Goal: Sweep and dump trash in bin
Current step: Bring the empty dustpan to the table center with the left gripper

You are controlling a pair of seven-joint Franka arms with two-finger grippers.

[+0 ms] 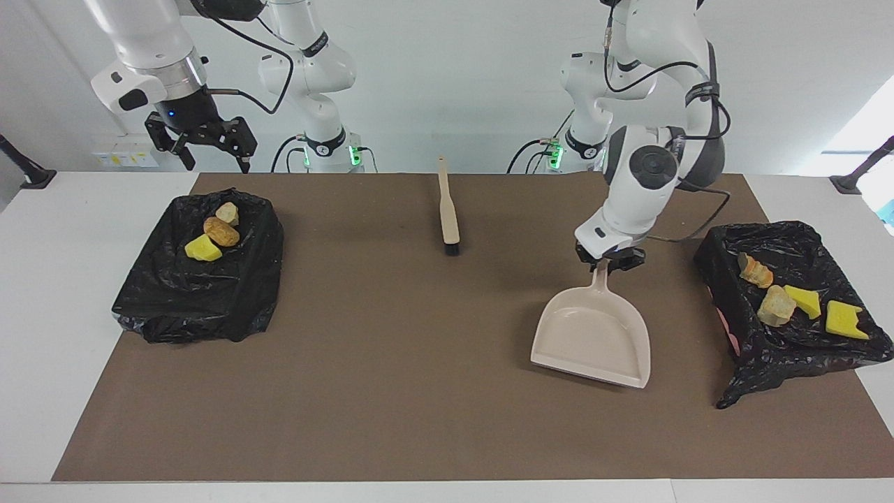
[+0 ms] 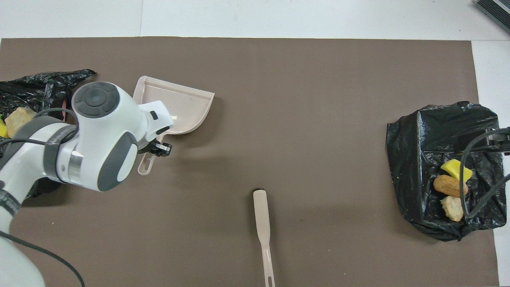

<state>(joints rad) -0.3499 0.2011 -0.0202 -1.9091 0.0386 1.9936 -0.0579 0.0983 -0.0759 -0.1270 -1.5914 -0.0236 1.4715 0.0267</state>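
Seven sponge chunks (image 1: 842,318) across two black bins (image 1: 199,293); one dustpan (image 1: 594,337), one brush (image 1: 447,211).

A white table (image 1: 63,293) under a brown mat (image 1: 419,391) stands before a white wall (image 1: 454,84).

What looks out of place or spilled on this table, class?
Nothing is spilled: the sponge chunks lie in the two black-lined bins. Only the brush lies unused mid-table while the left tool carries the empty dustpan.

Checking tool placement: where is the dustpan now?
The dustpan hangs above the brown mat, toward the left arm's end, beside the bin, its handle held by the left claw.
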